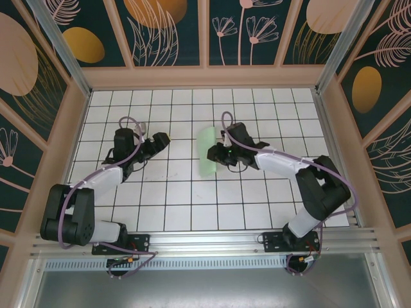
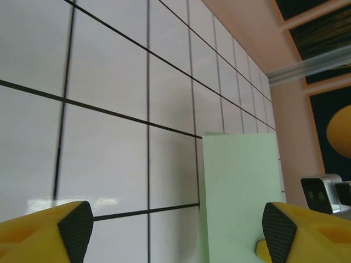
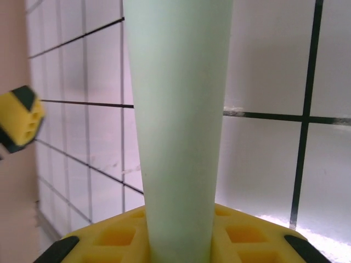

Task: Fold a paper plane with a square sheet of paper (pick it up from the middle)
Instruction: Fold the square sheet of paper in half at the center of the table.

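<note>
The pale green square sheet of paper (image 1: 207,151) is near the middle of the tiled table, bowed up into a narrow curved strip. My right gripper (image 1: 216,154) is shut on its right side. In the right wrist view the paper (image 3: 181,109) rises as a curled band from between the yellow fingers (image 3: 109,241) of the right gripper (image 3: 181,244). My left gripper (image 1: 162,139) stands open about one tile left of the sheet. In the left wrist view the paper (image 2: 241,186) stands ahead on the right, beyond the left gripper (image 2: 175,224), and nothing is between its pads (image 2: 77,224).
The white grid table (image 1: 173,192) is walled by a pink frame (image 1: 205,78) at the back and sides. The left gripper's yellow fingertip (image 3: 19,118) appears at the left edge of the right wrist view. Part of the right arm's wrist (image 2: 323,192) appears beyond the paper.
</note>
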